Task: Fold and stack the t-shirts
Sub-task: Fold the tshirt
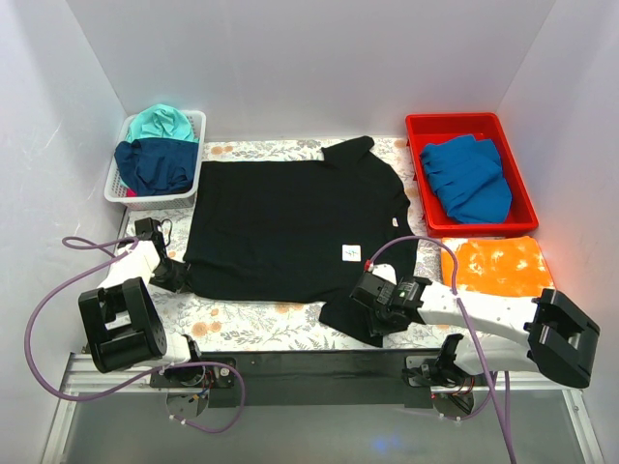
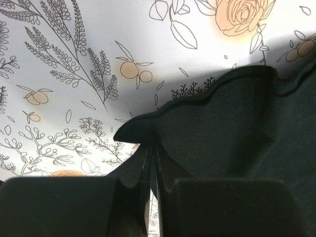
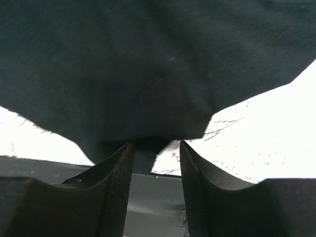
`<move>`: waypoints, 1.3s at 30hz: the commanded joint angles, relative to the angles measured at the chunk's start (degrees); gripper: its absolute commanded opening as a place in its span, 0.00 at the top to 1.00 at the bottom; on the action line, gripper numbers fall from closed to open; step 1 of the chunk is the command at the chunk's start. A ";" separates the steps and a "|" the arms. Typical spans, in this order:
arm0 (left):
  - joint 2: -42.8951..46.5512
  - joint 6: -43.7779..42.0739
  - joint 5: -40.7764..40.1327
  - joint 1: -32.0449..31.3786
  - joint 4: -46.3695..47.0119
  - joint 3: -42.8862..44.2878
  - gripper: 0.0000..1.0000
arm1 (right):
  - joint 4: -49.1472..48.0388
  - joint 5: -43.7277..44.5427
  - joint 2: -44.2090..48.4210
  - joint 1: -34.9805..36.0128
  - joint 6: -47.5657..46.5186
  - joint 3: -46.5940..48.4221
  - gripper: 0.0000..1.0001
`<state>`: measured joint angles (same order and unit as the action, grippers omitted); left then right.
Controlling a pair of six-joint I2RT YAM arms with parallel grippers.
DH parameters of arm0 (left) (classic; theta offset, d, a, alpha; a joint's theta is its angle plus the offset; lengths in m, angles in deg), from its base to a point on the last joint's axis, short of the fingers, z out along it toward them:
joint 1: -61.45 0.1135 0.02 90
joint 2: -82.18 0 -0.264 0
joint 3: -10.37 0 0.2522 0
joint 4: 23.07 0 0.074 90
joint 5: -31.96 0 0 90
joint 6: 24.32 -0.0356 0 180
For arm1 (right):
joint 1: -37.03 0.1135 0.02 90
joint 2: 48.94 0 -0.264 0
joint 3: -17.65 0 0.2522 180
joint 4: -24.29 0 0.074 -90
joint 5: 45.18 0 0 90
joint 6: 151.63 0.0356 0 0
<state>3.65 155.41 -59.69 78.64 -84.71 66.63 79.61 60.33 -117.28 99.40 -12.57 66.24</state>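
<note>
L hand clamped shut on black t-shirt hem, near-left corner. R hand half-wide at near-right sleeve; cloth edge dips btwn fingers, no clamp that we can see. We see shirt spread flat mid desk, white label up. Blue tee in red bin. Orange tee on desk just below bin. Teal tee, navy tee in white basket, far left.

The overhead view is evenly and brightly lit, with only faint shadows cast. The black t-shirt is rendered nearly featureless. The table cloth is blown out at 4 o'clock of the right wrist view. The left gripper is seen dark and unsharp at 6 o'clock of its own view.
</note>
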 commanded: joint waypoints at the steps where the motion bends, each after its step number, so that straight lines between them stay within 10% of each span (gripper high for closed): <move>1: -0.14 -0.52 -0.28 0.47 0.59 1.36 1.00 | 0.19 1.54 1.63 2.23 1.47 2.44 0.52; 30: -1.02 -0.79 -0.11 0.39 0.68 1.18 1.00 | -0.87 -7.68 -0.83 2.93 6.40 -5.74 0.58; 35: -0.49 -1.05 -0.46 0.47 -0.02 1.27 1.00 | -0.34 -7.77 -1.80 2.85 5.96 -5.21 0.97; 39: 1.35 -1.14 -0.98 0.47 -1.25 3.11 1.00 | 2.46 -6.46 -1.54 2.85 6.49 -3.63 0.99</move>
<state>2.17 154.89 -59.62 78.64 -84.99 66.94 78.23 54.52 -116.82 101.91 -7.55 64.36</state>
